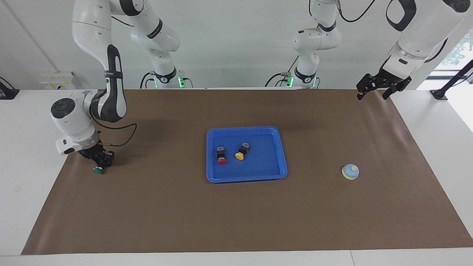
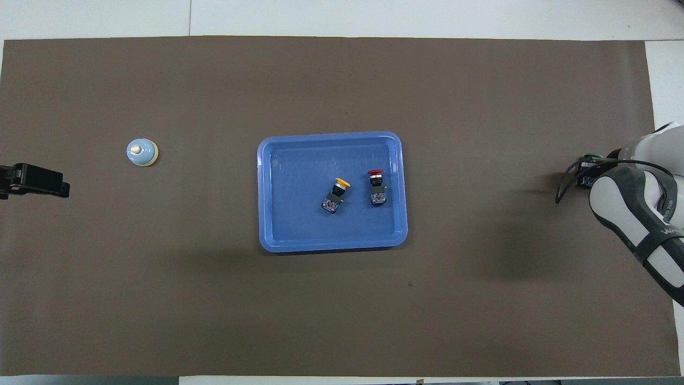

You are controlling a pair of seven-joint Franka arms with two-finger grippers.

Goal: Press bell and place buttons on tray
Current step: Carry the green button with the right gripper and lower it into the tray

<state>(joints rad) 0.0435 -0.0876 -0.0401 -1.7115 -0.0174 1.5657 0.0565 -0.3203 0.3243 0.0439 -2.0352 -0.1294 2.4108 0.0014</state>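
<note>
The right hand is down at the counter near the right arm's end, its fingers clamped on the black body of the green button, whose cap points away from the robots. In the overhead view the arm's wrist covers most of the grip; only a sliver of green shows. The right arm folds down steeply from its base, forearm dropping to a bent wrist, so the hand points almost straight down at the brown mat.

The tray sits mid-counter, well apart from that hand. In it lie the red button and yellow button, side by side, toward the right arm's side of the tray. The bell stands on the mat toward the left arm's end, untouched by either hand.

The left hand waits, raised over the middle of the mat's short end on its own side, fingers spread apart.

The step in hand looks like picking up the last button. To do it well: lift straight up first so the cap clears the mat, carry it level across to the tray, and lower it over bare blue floor away from the two buttons there. Let go only when it is low, since a round cap could roll toward the rim.
</note>
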